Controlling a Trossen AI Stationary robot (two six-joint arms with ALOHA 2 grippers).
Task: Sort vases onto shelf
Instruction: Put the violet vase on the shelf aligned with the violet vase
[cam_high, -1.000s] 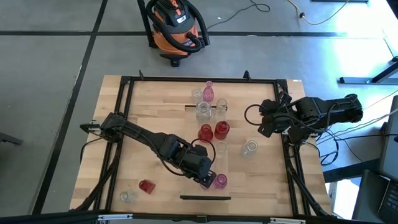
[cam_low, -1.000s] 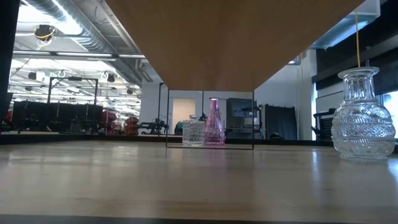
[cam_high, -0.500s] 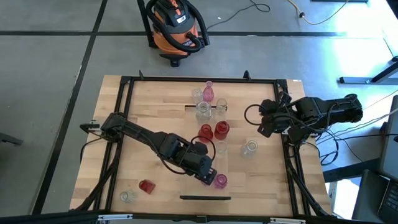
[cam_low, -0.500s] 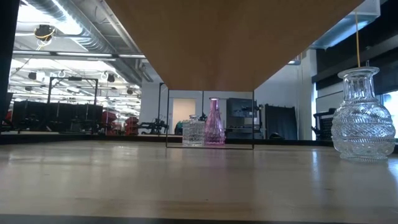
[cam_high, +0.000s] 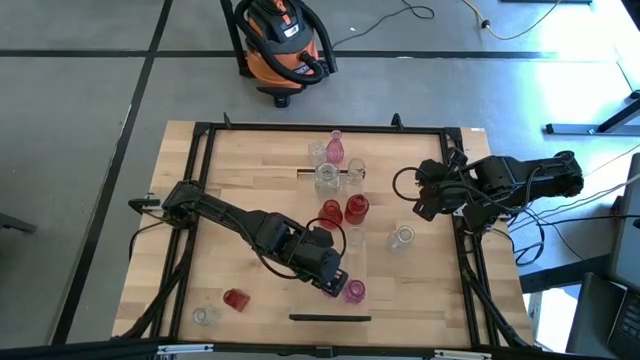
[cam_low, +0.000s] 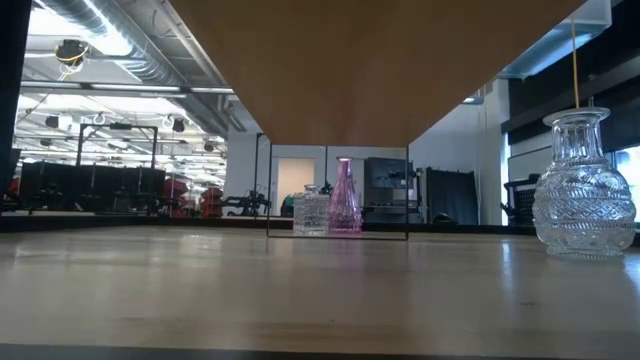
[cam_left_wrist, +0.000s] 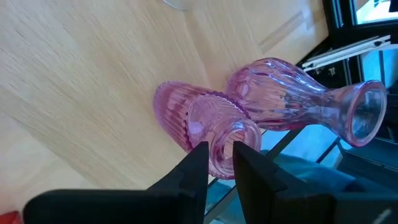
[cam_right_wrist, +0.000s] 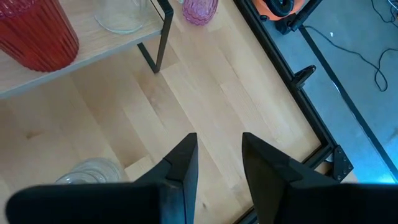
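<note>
The shelf (cam_high: 308, 200) runs from far to near down the table's middle, and its underside (cam_low: 370, 60) fills the top of the low view. Two pink vases sit close together at its near end: a ribbed one (cam_left_wrist: 186, 115) and a bottle-shaped one (cam_left_wrist: 280, 99) beside it. My left gripper (cam_high: 340, 285) is shut on the ribbed vase. Two red vases (cam_high: 344, 210) and clear ones (cam_high: 327, 178) are farther along the shelf. My right gripper (cam_right_wrist: 219, 165) hangs open with nothing between its fingers, over the table right of the shelf (cam_high: 428, 203). My left gripper pinches the rim (cam_left_wrist: 219, 146) of the ribbed pink vase's mouth. One finger (cam_left_wrist: 245, 162) sits at the opening and the other (cam_left_wrist: 196, 165) is outside the neck. The fingers slant down from the table's left. Whether the vase's base rests on the shelf (cam_left_wrist: 74, 74) I cannot tell.
Loose vases on the table: a clear one (cam_high: 402, 237) right of the shelf, a red one (cam_high: 235, 299) and a clear one (cam_high: 205, 316) near left, and a pink one (cam_high: 335, 147) and a clear one (cam_high: 318, 152) at the far end. A black frame (cam_high: 200, 180) rims the table.
</note>
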